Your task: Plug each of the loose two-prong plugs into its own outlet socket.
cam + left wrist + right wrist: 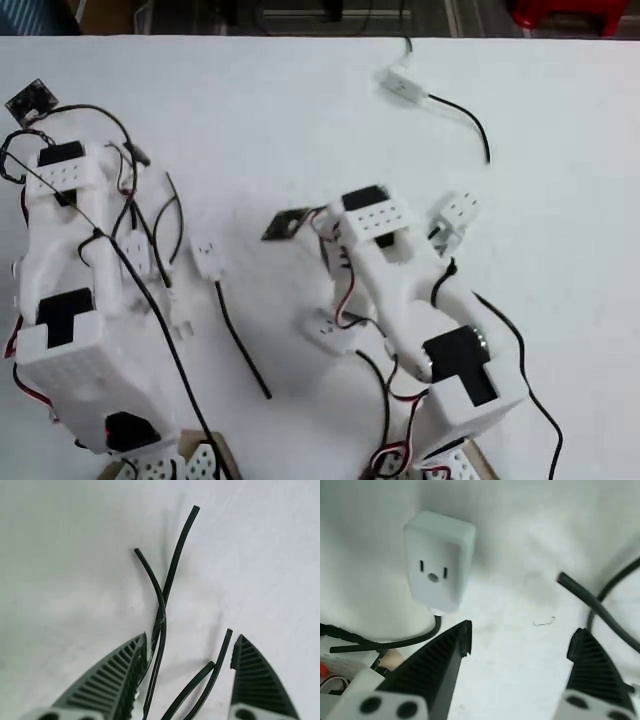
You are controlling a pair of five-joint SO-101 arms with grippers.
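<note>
Right gripper (520, 632), jaws spread, sits just short of the outlet socket (439, 562), seemingly apart; left gripper (191, 640) gapes astride black cables (161, 607).

Two arms (80, 300) are counted at the counter (560, 120); at least four white plug or socket blocks (400, 83) are made out; an exact tally cannot be given.
</note>
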